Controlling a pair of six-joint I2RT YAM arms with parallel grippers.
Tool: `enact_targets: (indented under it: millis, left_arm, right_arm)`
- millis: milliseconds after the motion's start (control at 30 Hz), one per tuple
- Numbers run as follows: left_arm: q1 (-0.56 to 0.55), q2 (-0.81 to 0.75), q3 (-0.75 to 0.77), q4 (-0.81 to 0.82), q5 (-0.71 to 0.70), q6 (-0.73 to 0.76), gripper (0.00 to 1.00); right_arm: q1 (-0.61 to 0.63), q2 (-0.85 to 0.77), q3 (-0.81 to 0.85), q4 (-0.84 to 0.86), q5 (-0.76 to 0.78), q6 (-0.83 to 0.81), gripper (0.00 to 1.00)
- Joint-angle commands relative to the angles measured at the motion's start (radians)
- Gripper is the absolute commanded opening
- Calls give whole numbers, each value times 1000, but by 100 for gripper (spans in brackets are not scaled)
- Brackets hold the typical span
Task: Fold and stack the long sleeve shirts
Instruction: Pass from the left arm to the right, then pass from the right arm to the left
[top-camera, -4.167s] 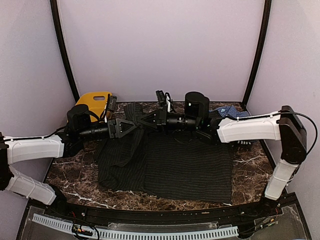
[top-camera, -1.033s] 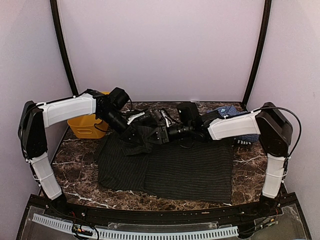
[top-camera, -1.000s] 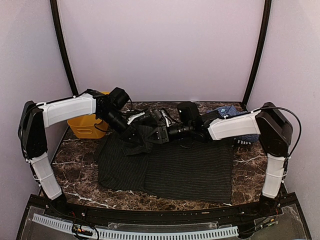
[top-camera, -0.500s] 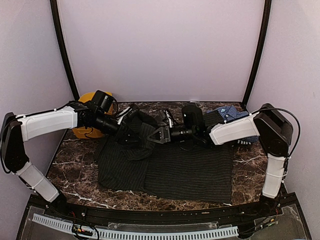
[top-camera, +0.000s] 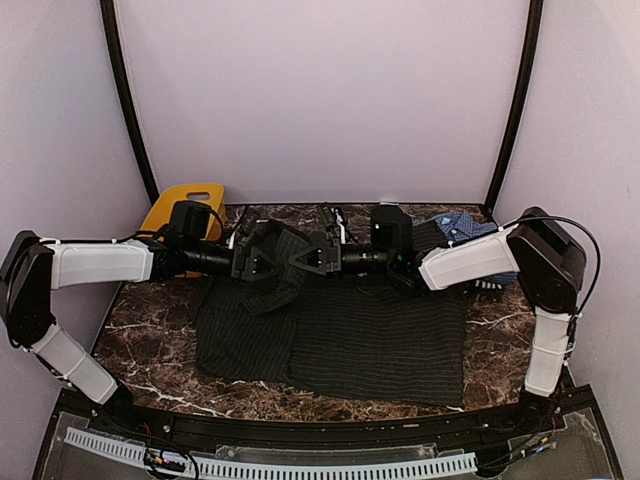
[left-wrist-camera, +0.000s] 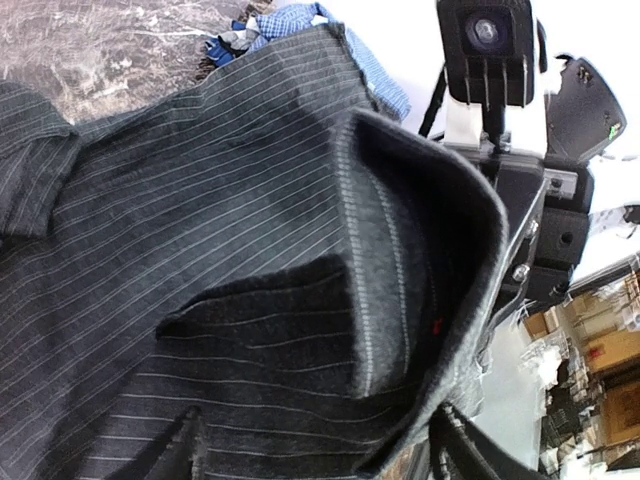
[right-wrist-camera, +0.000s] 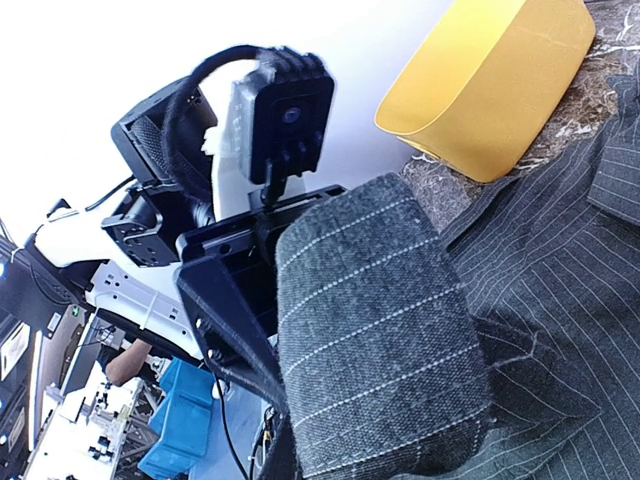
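Observation:
The black pinstriped shirt lies spread on the marble table, and its top part is bunched up between my two grippers. My left gripper points right, its fingers wide apart with pinstriped cloth lying between them. The shirt's red tag shows inside a raised fold. My right gripper faces the left one closely. A raised fold of the shirt covers its fingers and looks held. The blue checked shirt lies crumpled at the back right.
The yellow basket stands at the back left corner behind my left arm, and also shows in the right wrist view. The enclosure walls close in the back and both sides.
Both arms are still over the shirt, facing each other. The left arm still partly hides the basket. The shirt's top stays bunched.

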Motion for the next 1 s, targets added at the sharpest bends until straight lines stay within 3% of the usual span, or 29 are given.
enact_targets:
  millis: [0,67,200,400,667,833,967]
  left_arm:
    - [10,-29,-46,185,96,-146,63]
    - [10,-22,-65,239,114,-179,54]
    - [10,-6,-81,314,147,-227,47]
    - [10,20,-91,389,190,-289,50]
    - [10,20,-127,455,228,-343,40]
    - [10,13,-134,468,237,-352,27]
    - [10,10,-118,465,250,-347,4]
  right_arm:
    - [-5,3,-3,73,-2,24,0]
    - [-5,8,0,80,-4,30,0]
    - [-5,12,-1,87,-6,36,0]
    - [-5,5,-6,79,0,28,0]
    - [-5,7,1,73,12,20,0]
    - [-4,8,1,63,15,13,0]
    - [-5,7,2,45,23,-2,0]
